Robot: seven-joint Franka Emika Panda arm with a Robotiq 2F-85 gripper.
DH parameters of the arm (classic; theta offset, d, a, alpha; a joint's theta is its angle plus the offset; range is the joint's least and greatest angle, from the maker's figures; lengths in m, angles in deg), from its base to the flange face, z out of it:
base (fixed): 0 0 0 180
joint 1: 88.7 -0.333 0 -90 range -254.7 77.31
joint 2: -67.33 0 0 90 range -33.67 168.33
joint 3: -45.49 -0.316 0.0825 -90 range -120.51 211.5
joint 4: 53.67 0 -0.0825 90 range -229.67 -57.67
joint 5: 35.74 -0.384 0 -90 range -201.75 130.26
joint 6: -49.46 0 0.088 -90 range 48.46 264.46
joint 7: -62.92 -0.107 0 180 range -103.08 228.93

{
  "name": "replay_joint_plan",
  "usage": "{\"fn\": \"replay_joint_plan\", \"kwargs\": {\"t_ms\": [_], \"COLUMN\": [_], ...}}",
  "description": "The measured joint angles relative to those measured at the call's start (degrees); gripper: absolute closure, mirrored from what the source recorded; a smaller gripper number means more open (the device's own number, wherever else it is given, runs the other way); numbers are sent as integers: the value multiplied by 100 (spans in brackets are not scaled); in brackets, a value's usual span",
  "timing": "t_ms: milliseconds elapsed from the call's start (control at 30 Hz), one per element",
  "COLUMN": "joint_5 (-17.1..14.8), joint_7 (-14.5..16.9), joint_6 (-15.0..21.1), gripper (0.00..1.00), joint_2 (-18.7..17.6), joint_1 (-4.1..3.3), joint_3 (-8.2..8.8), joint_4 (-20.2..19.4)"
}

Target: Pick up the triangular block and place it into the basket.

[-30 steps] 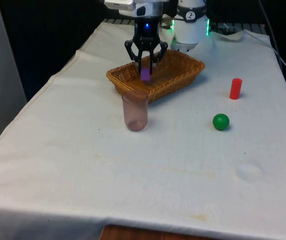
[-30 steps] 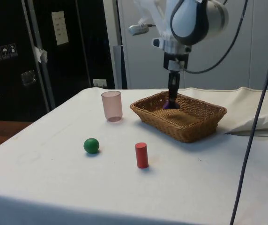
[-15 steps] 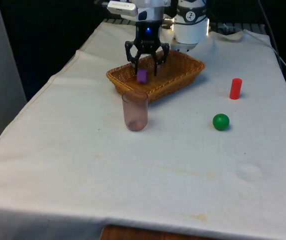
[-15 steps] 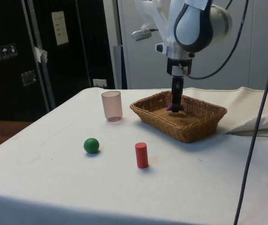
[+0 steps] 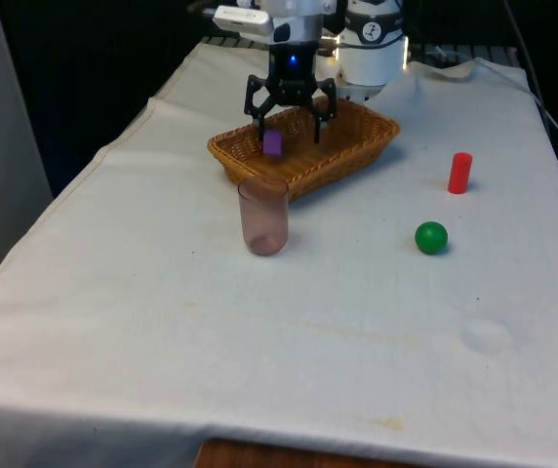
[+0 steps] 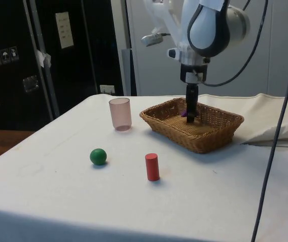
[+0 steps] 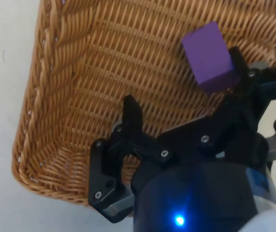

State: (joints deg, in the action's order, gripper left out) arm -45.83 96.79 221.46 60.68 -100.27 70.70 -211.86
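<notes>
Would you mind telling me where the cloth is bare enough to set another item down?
The widest bare patch is the near half of the table, in front of the pink cup and green ball. There is also room between cup and ball. It is crowded at the basket, where the open gripper hangs over the purple block.

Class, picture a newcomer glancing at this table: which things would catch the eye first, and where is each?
A purple block lies in the wicker basket, beneath the open black tool. Nearer the front stands a pink translucent cup; on the front view's right are a red cylinder and a green ball.
</notes>
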Motion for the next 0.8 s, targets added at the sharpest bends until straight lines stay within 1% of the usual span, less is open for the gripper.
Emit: {"fn": "replay_joint_plan", "kwargs": {"t_ms": [100, 300, 567, 600, 733, 767, 800], "joint_5": [-29, -57, -109, -109, -109, -103, -97], "joint_7": [-11, 17, 126, 149, 321, 372, 378], "joint_6": [0, -63, -212, -241, -527, -659, -716], "gripper": [0, 0, 0, 0, 0, 0, 0], "joint_2": [6, 17, 63, 97, 430, 579, 636], "joint_1": [0, 0, 0, 0, 0, 0, 0], "joint_3": [-34, -34, -17, -6, 92, 120, 126], "joint_4": [-63, -138, -103, -97, -92, -86, -80]}}
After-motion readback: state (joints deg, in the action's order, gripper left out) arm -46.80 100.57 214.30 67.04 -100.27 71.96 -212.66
